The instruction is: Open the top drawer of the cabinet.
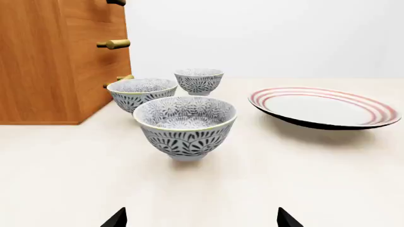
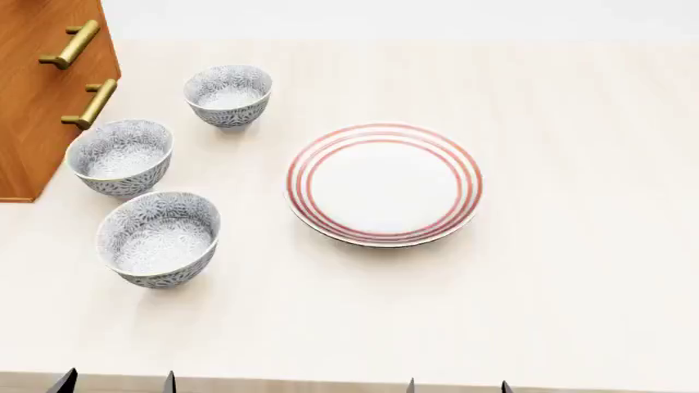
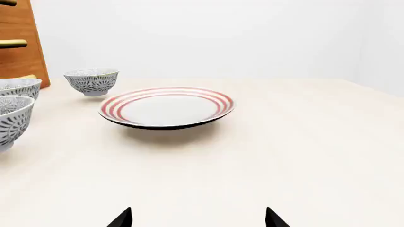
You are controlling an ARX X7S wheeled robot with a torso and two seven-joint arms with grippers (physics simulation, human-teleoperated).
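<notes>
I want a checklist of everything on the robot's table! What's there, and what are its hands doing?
Surface: pale table, nothing spilled.
Job's things: cabinet at the table's far left; three brass handles showing, and whether the top drawer is shut cannot be told.
Clutter: three patterned bowls in a row by the cabinet; red-striped plate in the middle.
Grippers: left gripper and right gripper open, empty, near the table's front edge.
Cables: nothing seen.
Surroundings: plain white wall.

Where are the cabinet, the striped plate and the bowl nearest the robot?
cabinet (image 2: 33,123), head view, wooden front.
striped plate (image 2: 384,182), head view, white centre.
nearest bowl (image 2: 159,237), head view, inside of the bowl.
</notes>
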